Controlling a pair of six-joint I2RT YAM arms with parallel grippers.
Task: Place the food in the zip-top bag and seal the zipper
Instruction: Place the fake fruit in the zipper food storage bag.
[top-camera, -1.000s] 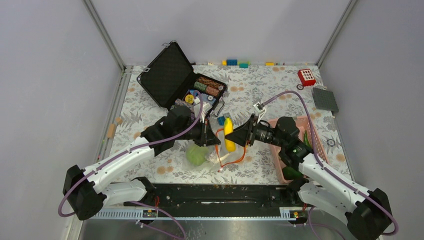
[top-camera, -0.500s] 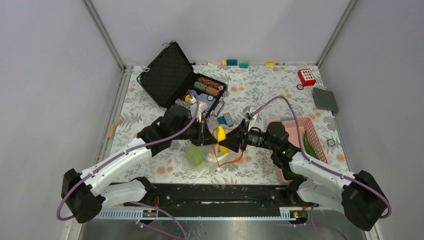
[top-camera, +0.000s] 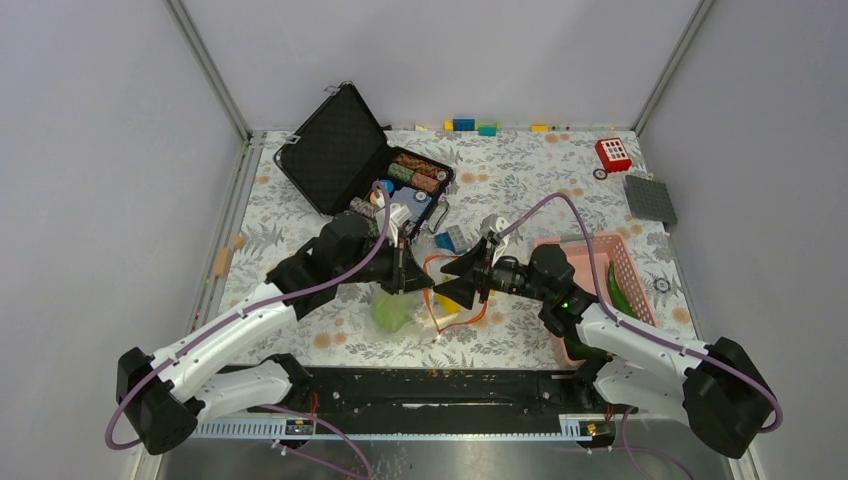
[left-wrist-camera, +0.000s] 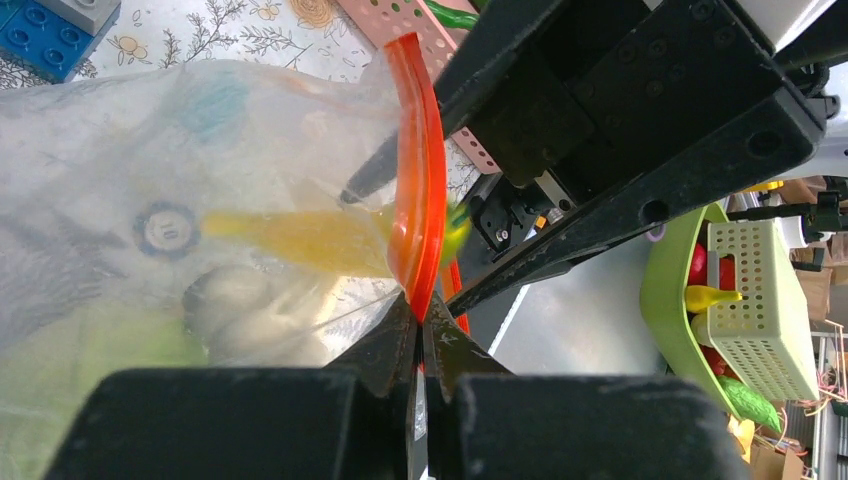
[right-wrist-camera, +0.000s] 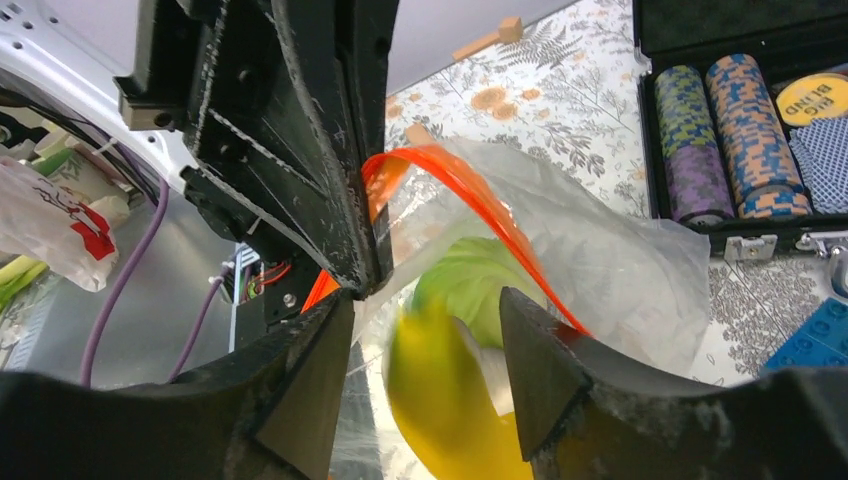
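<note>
My left gripper (left-wrist-camera: 419, 318) pinches the zipper (left-wrist-camera: 420, 180); the right wrist view shows my right gripper (right-wrist-camera: 425, 310) spread, blurred yellow food (right-wrist-camera: 440, 410) between.

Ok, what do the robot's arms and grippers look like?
The left arm and right arm have white link shells and black joints, each trailed by a purple cable. The left gripper and right gripper are matte black, their fingers wedge-shaped, tapering to thin tips.
</note>
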